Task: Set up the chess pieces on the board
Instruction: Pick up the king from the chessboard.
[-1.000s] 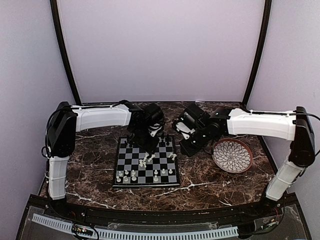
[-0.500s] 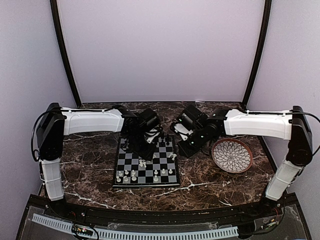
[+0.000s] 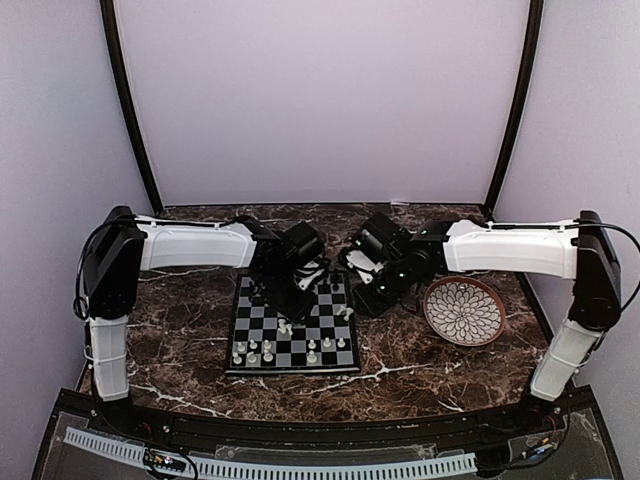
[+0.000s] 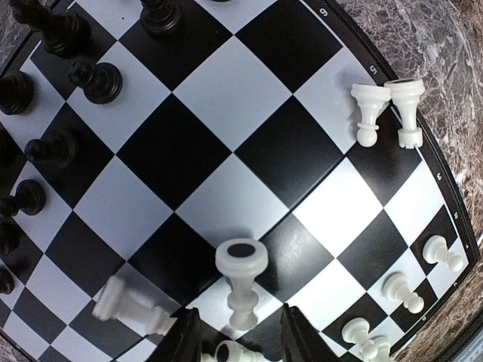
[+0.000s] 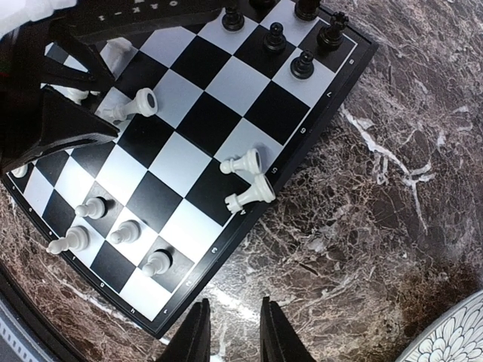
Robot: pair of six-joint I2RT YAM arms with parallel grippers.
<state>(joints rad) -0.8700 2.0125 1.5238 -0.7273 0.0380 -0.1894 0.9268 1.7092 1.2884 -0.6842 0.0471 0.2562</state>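
Observation:
The board (image 3: 293, 371) lies between my arms, also in the left wrist view (image 4: 204, 83) and the right wrist view (image 5: 204, 121). Black chess pieces (image 4: 98, 79) stand along its far side, and white pawns (image 5: 124, 230) stand on its near rows. My left gripper (image 3: 290, 300) hangs open low over the board's middle (image 4: 241, 343). One fallen white piece (image 4: 241, 283) lies just ahead of its fingers, and another lies between them at the frame's edge. Two fallen white pieces (image 5: 249, 179) lie at the right rim. My right gripper (image 5: 234, 332) is open and empty over marble.
A round white patterned plate with a brown rim (image 3: 463, 310) sits right of the board, its edge showing in the right wrist view (image 5: 445, 343). Another fallen white piece (image 4: 128, 305) lies left of my left fingers. The dark marble table (image 3: 180, 330) surrounds the board.
My left arm swung its elbow out to the left and partly back, with its gripper staying over the board's middle. My right gripper stayed nearly in place by the board's right rim.

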